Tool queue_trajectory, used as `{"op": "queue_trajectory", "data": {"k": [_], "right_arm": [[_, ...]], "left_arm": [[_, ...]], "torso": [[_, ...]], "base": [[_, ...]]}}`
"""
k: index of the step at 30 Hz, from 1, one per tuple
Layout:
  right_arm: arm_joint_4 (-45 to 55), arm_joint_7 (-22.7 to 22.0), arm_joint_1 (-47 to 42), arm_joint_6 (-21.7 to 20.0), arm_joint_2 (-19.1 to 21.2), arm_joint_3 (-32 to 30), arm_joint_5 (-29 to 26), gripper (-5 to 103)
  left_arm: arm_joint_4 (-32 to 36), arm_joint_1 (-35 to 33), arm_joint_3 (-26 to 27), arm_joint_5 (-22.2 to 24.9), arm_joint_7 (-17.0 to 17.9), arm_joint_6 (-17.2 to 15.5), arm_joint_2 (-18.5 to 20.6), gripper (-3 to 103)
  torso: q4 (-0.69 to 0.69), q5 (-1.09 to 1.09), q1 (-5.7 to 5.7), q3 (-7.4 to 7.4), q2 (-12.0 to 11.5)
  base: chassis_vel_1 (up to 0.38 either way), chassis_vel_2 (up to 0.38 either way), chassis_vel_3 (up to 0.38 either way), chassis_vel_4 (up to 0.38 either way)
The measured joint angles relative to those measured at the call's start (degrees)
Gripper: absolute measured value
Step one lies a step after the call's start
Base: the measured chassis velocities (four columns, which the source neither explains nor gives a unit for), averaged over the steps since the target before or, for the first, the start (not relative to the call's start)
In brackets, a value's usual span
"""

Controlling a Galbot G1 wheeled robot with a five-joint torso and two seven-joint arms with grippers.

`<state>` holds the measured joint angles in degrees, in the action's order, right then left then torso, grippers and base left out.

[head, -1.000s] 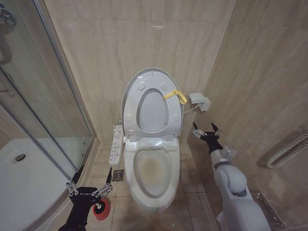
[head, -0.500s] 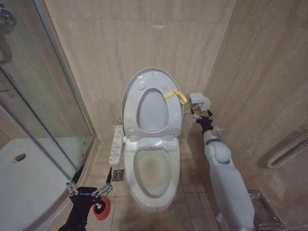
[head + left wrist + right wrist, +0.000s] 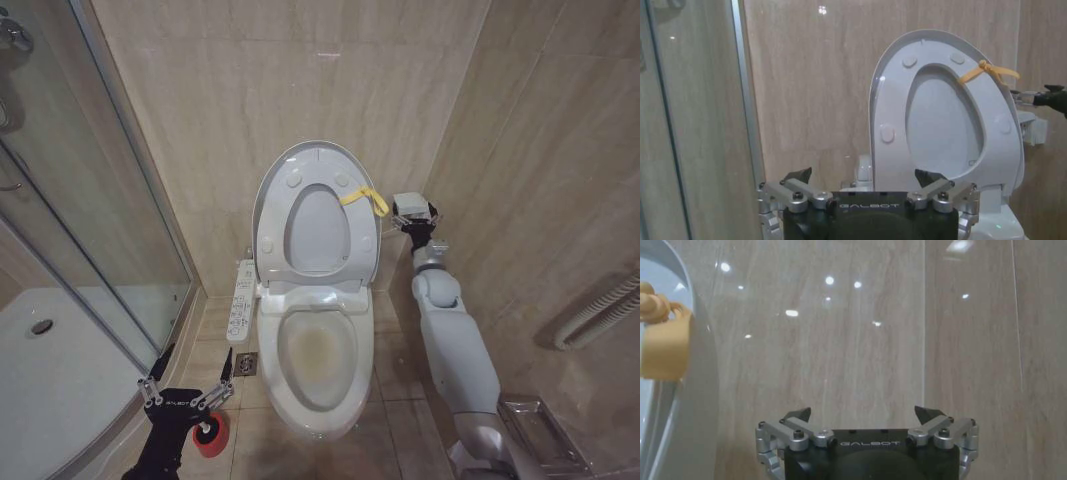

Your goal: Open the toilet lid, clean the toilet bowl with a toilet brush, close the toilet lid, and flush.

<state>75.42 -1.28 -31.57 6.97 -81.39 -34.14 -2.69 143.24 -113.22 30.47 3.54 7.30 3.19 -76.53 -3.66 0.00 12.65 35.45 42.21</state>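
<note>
Your first step reads as done: the toilet lid point(image 3: 318, 215) stands upright against the back wall, the ring seat raised with it, and its yellow strap point(image 3: 365, 198) hangs at the upper right edge. Below it the toilet bowl point(image 3: 318, 352) is open and shows a yellowish-brown stain, but I judge the scrubbing done, with closing and flushing left. Your right gripper point(image 3: 415, 217) is stretched out to the wall just right of the lid, near the strap and at a small white box point(image 3: 411, 206); its jaws are spread with nothing between them. Your left gripper point(image 3: 190, 393) waits low by the shower glass, also spread and empty, right above the toilet brush point(image 3: 211, 436) in its red holder on the floor.
</note>
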Motion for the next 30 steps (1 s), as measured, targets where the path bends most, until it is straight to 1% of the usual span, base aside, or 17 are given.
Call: {"op": "queue_trajectory", "data": {"k": [1,2,3,5,7,8,11,16,22,26,27,30], "right_arm": [[-0.3,-0.3,0.2,0.4,-0.1,0.1,0.3,100],[-1.2,-0.8,0.7,1.8,-0.3,0.3,1.1,100],[-1.2,-0.8,0.7,1.8,-0.3,0.3,1.1,100],[-3.0,-1.4,1.8,4.5,-0.6,0.3,2.3,100],[-4.6,-2.1,3.0,6.2,-1.1,0.3,4.0,100],[-4.6,-2.1,3.0,6.2,-1.1,0.3,4.0,100],[-7.1,-3.0,4.8,7.8,-1.9,0.4,7.0,100],[-9.0,-4.2,6.7,7.9,-3.0,1.6,8.4,100],[-9.8,-4.3,8.5,8.1,-3.6,2.1,9.2,100],[-9.4,-3.6,9.0,8.1,-3.3,3.5,8.6,100],[-9.0,-3.2,9.0,8.0,-3.1,4.0,8.0,100],[-7.6,-2.4,8.6,7.6,-2.4,5.3,6.5,100]], "left_arm": [[0.0,0.0,0.0,0.0,0.0,0.0,0.0,100],[0.0,0.0,0.0,0.0,0.0,0.0,0.0,100],[0.0,0.0,0.0,0.0,0.0,0.0,0.0,100],[0.0,0.0,0.0,0.0,0.0,0.0,0.0,100],[0.0,0.0,0.0,0.0,0.0,0.0,0.0,100],[0.0,0.0,0.0,0.0,0.0,0.0,0.0,100],[0.0,0.0,0.0,0.0,0.0,0.0,0.0,100],[0.0,0.0,0.0,0.0,0.0,0.0,0.0,100],[0.0,0.0,0.0,0.0,0.0,0.0,0.0,100],[0.0,0.0,0.0,0.0,0.0,0.0,0.0,100],[0.0,0.0,0.0,0.0,0.0,0.0,0.0,100],[0.0,0.0,0.0,0.0,0.0,0.0,0.0,100]], "torso": [[0.0,-0.01,0.0,0.0,0.0],[0.0,0.0,-0.01,0.0,0.0],[0.0,0.0,-0.01,0.0,0.0],[-0.02,-0.01,-0.01,0.0,0.0],[-0.01,0.0,-0.01,0.0,0.0],[-0.01,0.0,-0.01,0.0,0.0],[0.0,-0.01,-0.01,0.0,0.0],[0.0,-0.01,-0.01,0.0,0.0],[0.0,-0.01,-0.01,0.0,0.0],[0.01,0.0,-0.01,0.0,0.0],[-0.02,0.0,0.0,0.0,0.0],[-0.02,-0.01,-0.01,-0.01,0.0]], "base": [[0.0,0.0,0.0,0.0],[0.0,0.0,0.0,0.0],[0.0,0.0,0.0,0.0],[0.0,0.0,0.0,0.0],[0.0,0.0,0.0,0.0],[0.0,0.0,0.0,0.0],[0.0,0.0,0.0,0.0],[0.0,0.0,0.0,0.0],[0.0,0.0,0.0,0.0],[0.0,0.0,0.0,0.0],[0.0,0.0,0.0,0.0],[0.0,0.0,0.0,0.0]]}}
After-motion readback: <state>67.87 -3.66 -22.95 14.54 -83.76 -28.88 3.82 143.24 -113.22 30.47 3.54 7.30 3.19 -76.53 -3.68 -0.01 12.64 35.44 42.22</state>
